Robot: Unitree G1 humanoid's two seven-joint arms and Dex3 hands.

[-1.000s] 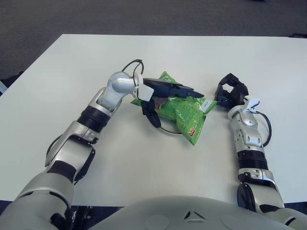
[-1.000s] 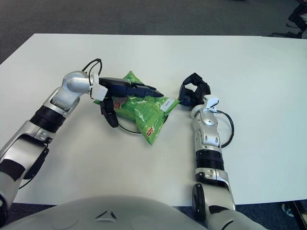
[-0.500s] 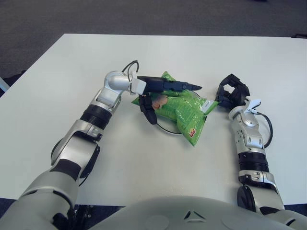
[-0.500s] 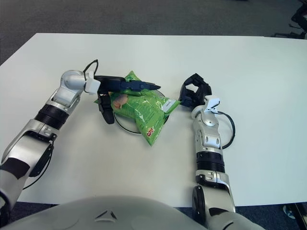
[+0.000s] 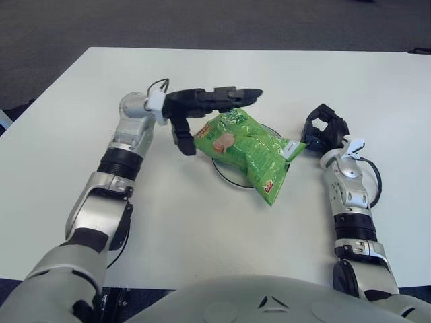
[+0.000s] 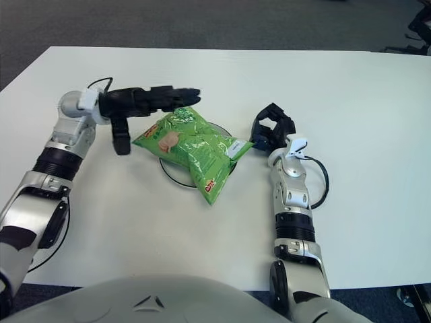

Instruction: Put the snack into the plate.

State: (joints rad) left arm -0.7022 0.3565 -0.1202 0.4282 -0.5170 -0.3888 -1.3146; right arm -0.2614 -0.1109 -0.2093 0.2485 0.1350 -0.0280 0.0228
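The snack bag [image 5: 246, 147] lies near the centre of the frame across the plate [image 5: 227, 176], covering most of it; only a dark rim arc shows at the lower left and a short arc at the upper right, and the bag's lower corner overhangs onto the white surface [image 5: 202, 235]. Judged from its puffed, creased look, the bag is light, soft and air-filled, with a slick foil skin and probably brittle contents, so a firm squeeze on the middle risks crushing or slipping. The flat sealed ends, at the upper left and at the lower corner, appear to be the better places to pinch. The left hand [image 5: 205, 108] sits in the upper left, just beside the bag's upper-left end, with fingers extended and held together, thumb pointing down, holding nothing. Contact with the bag cannot be confirmed. The right hand [image 5: 323, 132] shows to the right of the bag, fingers curled with nothing between them, close to the bag's white label corner. The right eye view shows a clearer gap between the left thumb [image 6: 121, 141] and the bag's edge, and more of the plate's left rim; the left eye view makes them look nearly touching.
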